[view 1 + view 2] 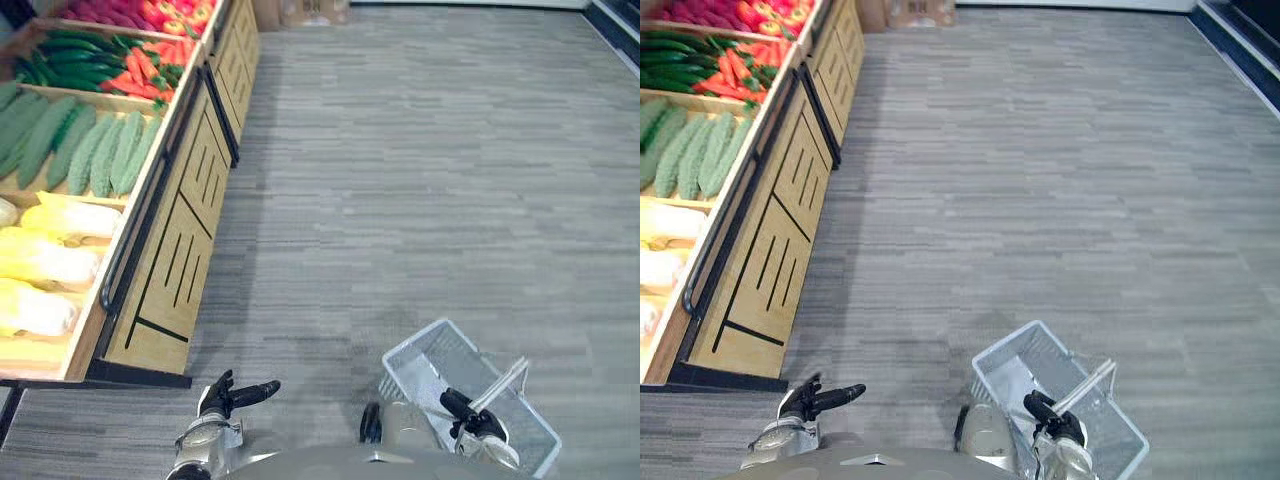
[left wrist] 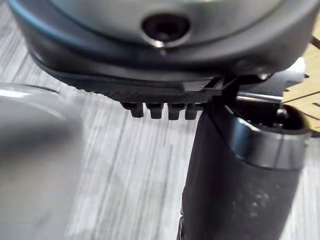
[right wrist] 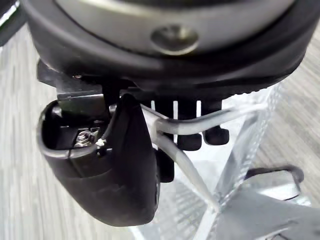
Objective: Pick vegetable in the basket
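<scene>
Picking has not begun: the vegetables lie in the stand at upper left, the basket at lower right holds none, its handle clasped by the right hand, and the left hand, bottom centre-left, has straight fingers, holding nothing.

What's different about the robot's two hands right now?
The left hand has straight fingers and holds nothing; the right hand is curled round the handle of the wire basket. The left hand hangs nearer the vegetable stand, the right hand over the basket. Both are dark.
</scene>
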### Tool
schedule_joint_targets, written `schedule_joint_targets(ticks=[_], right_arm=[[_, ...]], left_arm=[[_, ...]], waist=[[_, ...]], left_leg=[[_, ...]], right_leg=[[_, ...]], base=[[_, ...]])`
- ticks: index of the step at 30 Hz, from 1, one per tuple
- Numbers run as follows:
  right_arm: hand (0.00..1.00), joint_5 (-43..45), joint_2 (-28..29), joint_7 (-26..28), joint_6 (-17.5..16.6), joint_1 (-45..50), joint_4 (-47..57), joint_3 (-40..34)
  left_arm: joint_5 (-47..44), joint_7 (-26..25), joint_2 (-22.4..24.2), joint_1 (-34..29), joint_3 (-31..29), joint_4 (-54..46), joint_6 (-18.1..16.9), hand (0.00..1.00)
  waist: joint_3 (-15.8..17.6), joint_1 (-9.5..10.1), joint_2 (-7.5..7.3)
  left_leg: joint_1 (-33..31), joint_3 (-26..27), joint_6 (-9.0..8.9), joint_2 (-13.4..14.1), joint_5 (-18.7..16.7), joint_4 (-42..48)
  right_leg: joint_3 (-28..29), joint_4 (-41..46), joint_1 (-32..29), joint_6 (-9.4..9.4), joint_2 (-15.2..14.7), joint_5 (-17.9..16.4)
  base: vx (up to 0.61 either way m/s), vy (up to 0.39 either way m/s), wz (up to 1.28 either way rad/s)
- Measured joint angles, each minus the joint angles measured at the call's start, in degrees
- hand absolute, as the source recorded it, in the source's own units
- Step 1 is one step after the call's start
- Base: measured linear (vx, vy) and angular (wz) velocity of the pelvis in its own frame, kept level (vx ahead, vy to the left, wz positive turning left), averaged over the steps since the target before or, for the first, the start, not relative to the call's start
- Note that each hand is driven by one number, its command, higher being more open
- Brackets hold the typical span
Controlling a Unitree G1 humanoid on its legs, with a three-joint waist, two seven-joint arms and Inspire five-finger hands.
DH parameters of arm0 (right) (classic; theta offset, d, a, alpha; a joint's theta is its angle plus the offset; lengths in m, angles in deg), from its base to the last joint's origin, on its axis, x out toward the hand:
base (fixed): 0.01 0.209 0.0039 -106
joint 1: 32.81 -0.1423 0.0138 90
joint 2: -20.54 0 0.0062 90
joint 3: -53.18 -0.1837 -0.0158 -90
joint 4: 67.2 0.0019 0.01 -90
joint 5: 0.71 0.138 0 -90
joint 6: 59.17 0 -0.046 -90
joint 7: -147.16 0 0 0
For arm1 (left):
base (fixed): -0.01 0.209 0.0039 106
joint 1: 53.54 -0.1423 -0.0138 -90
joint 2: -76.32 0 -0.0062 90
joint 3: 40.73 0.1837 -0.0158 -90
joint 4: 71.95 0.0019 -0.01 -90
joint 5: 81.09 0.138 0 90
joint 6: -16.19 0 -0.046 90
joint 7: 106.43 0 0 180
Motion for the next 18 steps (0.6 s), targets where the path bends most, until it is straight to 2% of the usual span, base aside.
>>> schedule_joint_targets(ticks=[2, 3, 4, 6, 7, 8, 9, 10, 11, 12, 13, 15, 18], right_arm=[[0.0, 0.0, -1.03, 0.32, 0.02, 0.14, -0.59, -0.08], [0.0, -0.02, -1.41, 0.19, 0.14, 0.2, -0.61, -0.34], [0.0, -0.01, -1.56, 0.2, 0.13, 0.16, -0.52, -0.62], [0.0, 0.08, -1.84, 0.04, 0.11, -0.3, -0.45, -2.35], [0.0, 0.34, -1.85, -0.2, 0.1, -0.4, -0.36, -3.22], [0.0, 0.47, -1.94, -0.31, 0.1, -0.24, -0.32, -3.6], [0.0, 0.48, -1.4, -0.24, 0.16, 0.07, -0.03, -4.4], [0.0, 0.5, -0.06, -0.36, 0.31, -0.03, -0.06, -4.32], [0.0, 0.49, 1.16, 0.2, 0.33, 0.09, -0.01, -4.05], [0.0, 0.48, 1.54, 0.5, 0.32, -0.16, 0.2, -3.45], [0.0, 0.46, 2.05, 0.85, 0.32, -0.83, 0.92, -2.75], [0.0, 0.41, 2.1, 0.93, 0.32, -1.05, 1.51, -2.61], [0.0, 0.27, 2.05, 0.96, 0.25, -1.12, 1.66, -2.19]], left_arm=[[-2.49, -0.42, 0.75, -0.76, -1.0, -1.5, -0.12, 1.0], [-3.69, -0.43, 1.01, -0.94, -1.05, -2.22, -0.31, 1.0], [-3.91, -0.51, 1.13, -0.96, -1.06, -2.4, -0.66, 1.0], [-4.53, -0.45, 1.49, -0.94, -1.26, -2.93, -1.24, 1.0], [-4.54, -0.22, 1.6, -0.84, -1.27, -3.22, -1.19, 1.0], [-4.52, -0.2, 1.71, -0.82, -1.25, -3.22, -1.17, 1.0], [-4.74, -0.06, 1.5, -1.06, -1.11, -3.2, -1.06, 1.0], [-4.7, -0.15, 1.11, -0.51, -1.43, -2.96, -1.02, 1.0], [-4.69, -0.44, 0.47, -0.25, -1.87, -3.43, -1.26, 1.0], [-4.6, -0.43, 0.13, -0.03, -1.97, -3.73, -1.36, 1.0], [-4.44, -0.51, -0.72, 0.33, -2.19, -3.16, -0.97, 1.0], [-4.46, -0.54, -0.41, -0.04, -2.16, -2.99, -0.58, 1.0], [-4.35, -0.52, -0.45, -0.93, -2.25, -2.31, -0.14, 1.0]], waist=[[-0.26, 0.97, 0.44], [-0.23, 1.05, 0.38], [-0.2, 1.1, 0.34], [-0.16, 1.18, 0.27], [-0.13, 1.15, 0.23], [-0.14, 1.11, 0.33], [-0.04, 1.56, 0.79], [-0.07, 1.4, -0.59], [-0.26, 0.82, -2.61], [-0.04, 1.03, -3.18], [0.67, 1.34, -3.44], [0.94, 1.62, -2.59], [0.91, 2.16, -2.04]], left_leg=[[-3.45, 3.17, 0.51, -0.2, -5.42, 9.06], [-5.27, 6.11, 1.19, -0.53, -7.92, 10.25], [-6.28, 7.45, 1.43, -0.79, -9.02, 10.0], [-9.79, 10.76, 1.74, -2.98, -11.38, 5.88], [-11.66, 12.31, 1.87, -6.23, -11.88, -0.01], [-12.22, 13.01, 2.81, -9.05, -10.79, -7.02], [-11.48, 13.23, 5.77, -12.67, -5.18, -17.61], [-10.83, 13.75, 6.08, -14.01, -4.72, -18.3], [-10.82, 13.38, 6.26, -15.69, -4.4, -20.33], [-10.86, 13.44, 6.27, -16.27, -4.3, -20.87], [-11.01, 13.5, 6.39, -16.83, -4.39, -20.73], [-10.42, 13.4, 6.37, -16.69, -4.41, -21.02], [-8.11, 14.48, 5.93, -15.79, -4.32, -23.04]], right_leg=[[0.12, -3.97, 5.65, -0.23, 1.11, 0.01], [0.11, -5.95, 8.85, -0.23, 1.15, 0.01], [0.13, -6.8, 10.18, -0.23, 1.11, 0.01], [0.25, -8.62, 13.02, -0.19, 0.57, 0.02], [0.3, -8.76, 14.01, -0.09, -0.24, 0.0], [0.42, -8.58, 14.77, 0.25, -0.58, -0.18], [1.81, -8.04, 15.62, 2.35, -0.22, -1.38], [2.37, -8.17, 15.75, 3.15, -1.68, -2.1], [3.9, -9.94, 15.51, 3.26, -2.17, -2.11], [4.74, -11.29, 15.62, 3.39, -2.27, -1.92], [5.15, -14.27, 17.31, 4.74, -2.42, -0.25], [5.21, -15.67, 18.41, 5.57, -2.07, 1.21], [7.3, -17.61, 19.62, 5.61, -1.25, 3.45]], base=[[0.33, -0.216, -0.15], [0.37, -0.178, -0.11], [0.29, -0.096, -0.01], [0.28, 0.017, -0.03], [0.27, 0.097, -0.01], [0.31, 0.195, -0.03], [0.25, 0.16, 0.06], [0.3, 0.139, 0.25], [0.19, 0.04, 0.3], [0.25, 0.051, 0.27], [0.19, 0.043, 0.1], [0.16, 0.016, 0.07], [0.09, -0.022, -0.22]])
